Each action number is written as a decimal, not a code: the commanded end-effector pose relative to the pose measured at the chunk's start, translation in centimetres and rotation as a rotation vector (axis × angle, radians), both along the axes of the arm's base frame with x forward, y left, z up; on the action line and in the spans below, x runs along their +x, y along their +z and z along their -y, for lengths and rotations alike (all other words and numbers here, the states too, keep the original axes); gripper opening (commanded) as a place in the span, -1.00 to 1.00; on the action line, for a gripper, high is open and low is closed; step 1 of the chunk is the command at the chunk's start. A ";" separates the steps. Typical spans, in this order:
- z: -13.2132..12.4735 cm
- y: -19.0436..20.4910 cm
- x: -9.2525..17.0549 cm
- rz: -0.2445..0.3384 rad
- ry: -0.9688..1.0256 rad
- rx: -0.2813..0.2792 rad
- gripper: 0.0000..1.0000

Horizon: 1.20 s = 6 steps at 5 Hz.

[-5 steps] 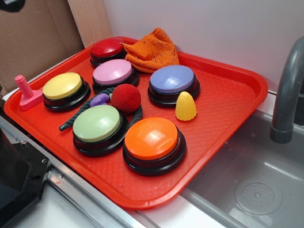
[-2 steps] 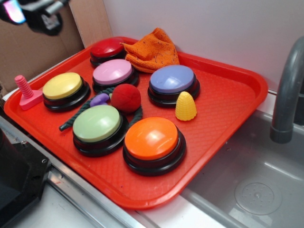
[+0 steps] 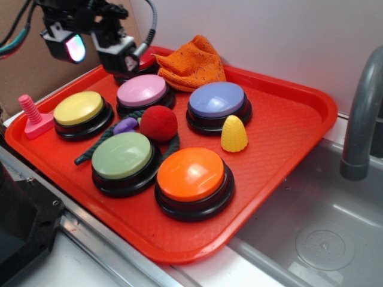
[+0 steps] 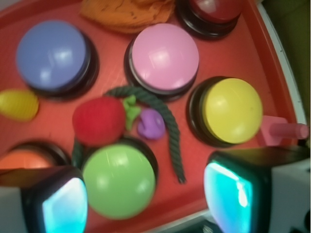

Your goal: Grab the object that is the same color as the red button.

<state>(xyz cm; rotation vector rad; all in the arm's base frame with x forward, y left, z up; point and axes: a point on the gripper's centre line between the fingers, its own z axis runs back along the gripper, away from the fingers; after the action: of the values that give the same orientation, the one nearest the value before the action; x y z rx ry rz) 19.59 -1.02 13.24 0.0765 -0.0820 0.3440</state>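
The object, a small dark-red fuzzy ball (image 3: 158, 122) (image 4: 98, 120), lies mid-tray between the pink, green and blue-violet buttons, against a dark rope. The red button (image 3: 142, 60) (image 4: 214, 10) stands at the tray's far-left corner, partly covered in the exterior view by one finger. My gripper (image 3: 96, 52) (image 4: 148, 199) hangs open above the tray's back-left part, well left of and higher than the ball. Its glowing pads (image 4: 64, 206) are wide apart with nothing between them; in the wrist view the green button shows through the gap.
On the red tray (image 3: 287, 128) stand pink (image 3: 142, 91), yellow (image 3: 79, 108), green (image 3: 122, 155), orange (image 3: 191, 174) and blue-violet (image 3: 217, 100) buttons. An orange cloth (image 3: 191, 63), yellow cone (image 3: 234, 133), pink bolt (image 3: 33, 116), purple piece (image 3: 125, 125) and dark rope (image 4: 165, 116) also lie there. The sink and faucet (image 3: 362, 119) are on the right.
The gripper has come in from the upper left and moved right and down over the tray's back-left corner, now partly covering the red button. Nothing on the tray has moved.
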 end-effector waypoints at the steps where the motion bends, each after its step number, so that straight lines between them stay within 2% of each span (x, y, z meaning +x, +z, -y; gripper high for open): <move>1: 1.3 -4.0 2.9 0.034 0.025 0.007 1.00; 3: 2.3 -7.0 3.9 0.016 0.020 0.049 1.00; 4: 1.9 -8.2 4.0 -0.008 0.037 0.069 1.00; 5: 1.2 -8.7 4.0 0.001 0.076 0.107 0.99; 6: 1.2 -8.7 3.9 0.002 0.081 0.121 -0.99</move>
<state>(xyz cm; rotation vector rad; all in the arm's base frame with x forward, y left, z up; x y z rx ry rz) 23.14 -2.45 3.94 0.2020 -0.0764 0.4258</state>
